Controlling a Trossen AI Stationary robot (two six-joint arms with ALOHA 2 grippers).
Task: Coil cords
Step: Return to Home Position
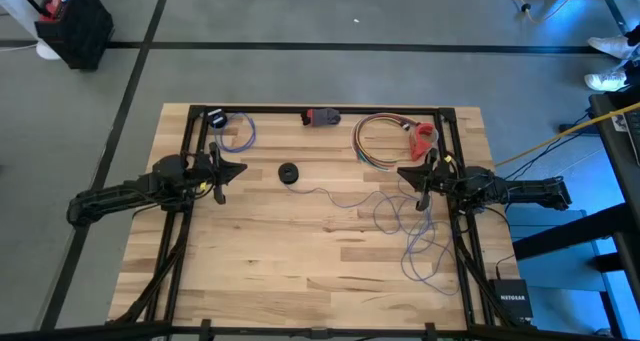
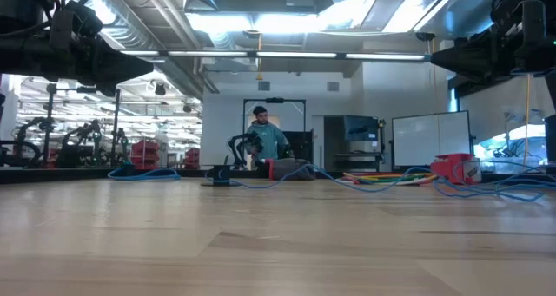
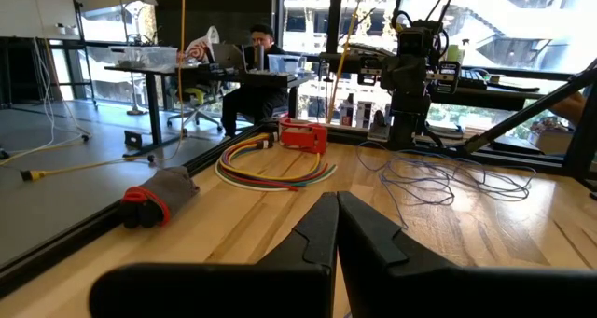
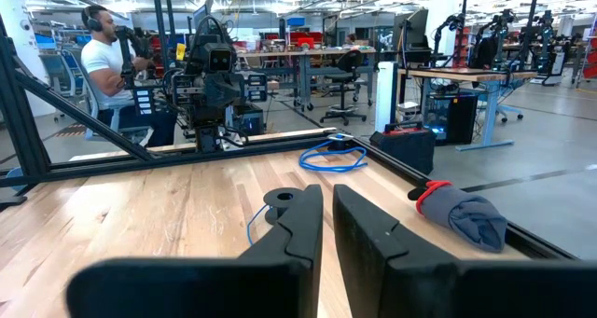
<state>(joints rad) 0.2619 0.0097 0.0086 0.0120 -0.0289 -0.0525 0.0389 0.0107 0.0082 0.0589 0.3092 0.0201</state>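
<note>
A small black round disc (image 1: 289, 173) lies flat on the wooden table between my two grippers. Its thin grey-lilac cord (image 1: 420, 231) runs right and lies in loose squiggles near my right arm; the left wrist view shows the cord (image 3: 448, 178) too. My left gripper (image 1: 235, 169) hovers level left of the disc, shut and empty. My right gripper (image 1: 405, 171) hovers level right of it, its fingers (image 4: 312, 211) together but for a narrow slit, also empty. In the right wrist view the disc (image 4: 280, 199) lies just beyond the fingertips.
At the far edge lie a coiled blue cord (image 1: 238, 129), a grey roll with a red band (image 1: 322, 117), and a multicolour coil (image 1: 385, 141) beside a red object (image 1: 425, 136). Black frame rails (image 1: 185, 211) flank the table. A person (image 2: 265, 140) sits in the room beyond.
</note>
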